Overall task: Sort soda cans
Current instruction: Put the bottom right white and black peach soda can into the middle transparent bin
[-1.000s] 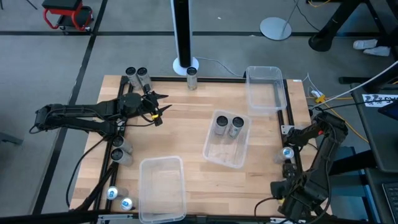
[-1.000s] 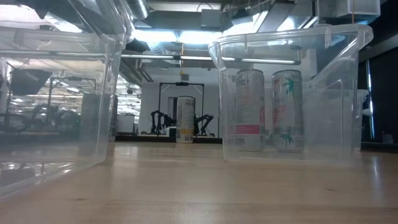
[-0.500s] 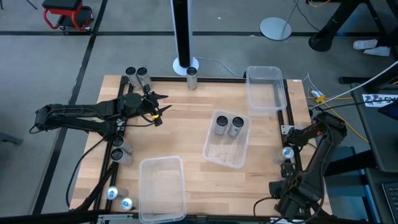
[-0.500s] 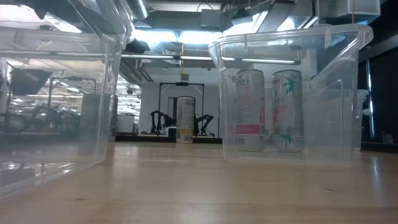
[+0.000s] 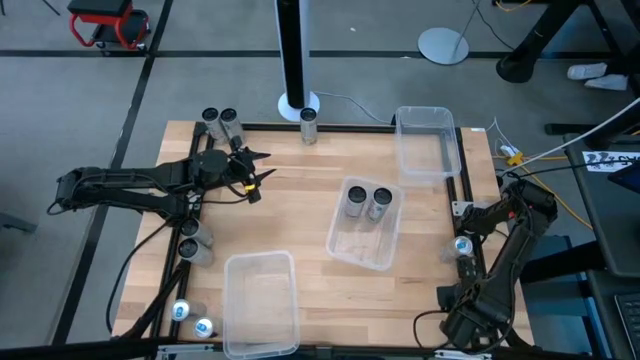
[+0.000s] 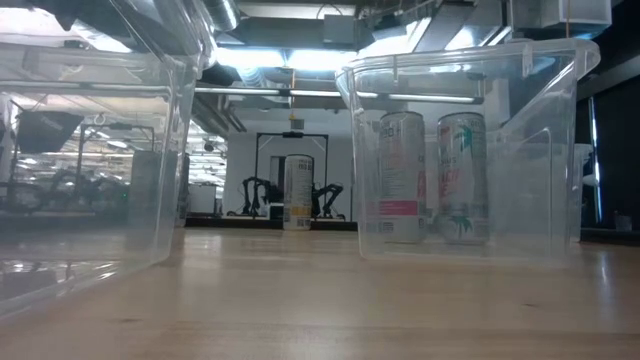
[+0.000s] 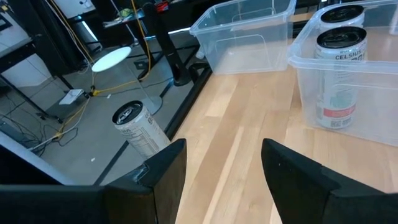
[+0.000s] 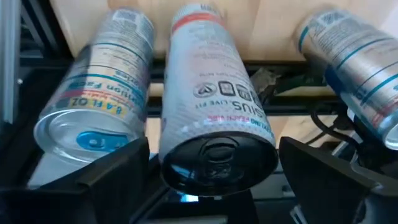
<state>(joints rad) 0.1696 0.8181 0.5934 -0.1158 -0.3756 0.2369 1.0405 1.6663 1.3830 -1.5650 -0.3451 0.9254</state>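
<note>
The right gripper (image 8: pixel 214 168) hangs with jaws wide apart around a dark-topped soda can (image 8: pixel 214 106) just off the tabletop's right edge; thin, light, slippery metal, likely best gripped mid-body, gently. The left gripper (image 7: pixel 224 168), half open and empty, waits near the left edge.

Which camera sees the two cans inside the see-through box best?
The low view: both cans stand side on, labels showing, through the box. The high view shows them from above; the left wrist view shows them partly, at its edge; the right wrist view shows other cans.
</note>
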